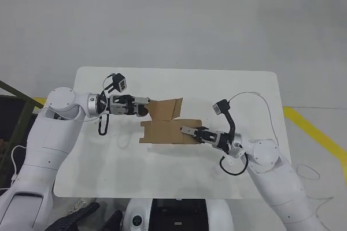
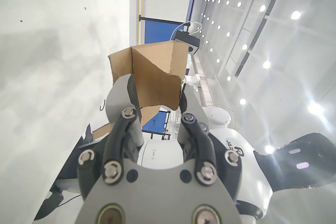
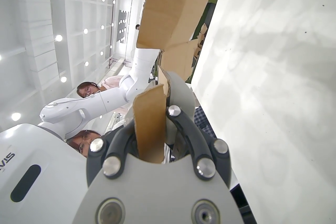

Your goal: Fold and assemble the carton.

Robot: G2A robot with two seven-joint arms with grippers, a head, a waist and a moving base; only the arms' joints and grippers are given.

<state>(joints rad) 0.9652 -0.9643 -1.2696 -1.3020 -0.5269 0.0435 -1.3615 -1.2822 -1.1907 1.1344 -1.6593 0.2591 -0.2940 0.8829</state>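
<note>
Your right gripper holds one plain brown corrugated carton (image 1: 162,130) over the middle of your white table (image 1: 248,92). The carton is only partly folded. In the top view, a broad flat panel lies on the side nearer the robot and shorter flaps stand up along the far side. In the left wrist view those flaps meet in an open V with a ragged cut edge.

Your left gripper (image 1: 146,108) is at the carton's far left corner. In its wrist view the jaws are open around a flap, with the cardboard spanning from one dark pad to the other.

Your right gripper (image 1: 188,131) is at the carton's right end. There a narrow flap runs straight down between the jaws, which pinch it, with one grey finger (image 3: 181,93) pressed against its side.

You cannot tell whether the carton's lower edge touches the table.
</note>
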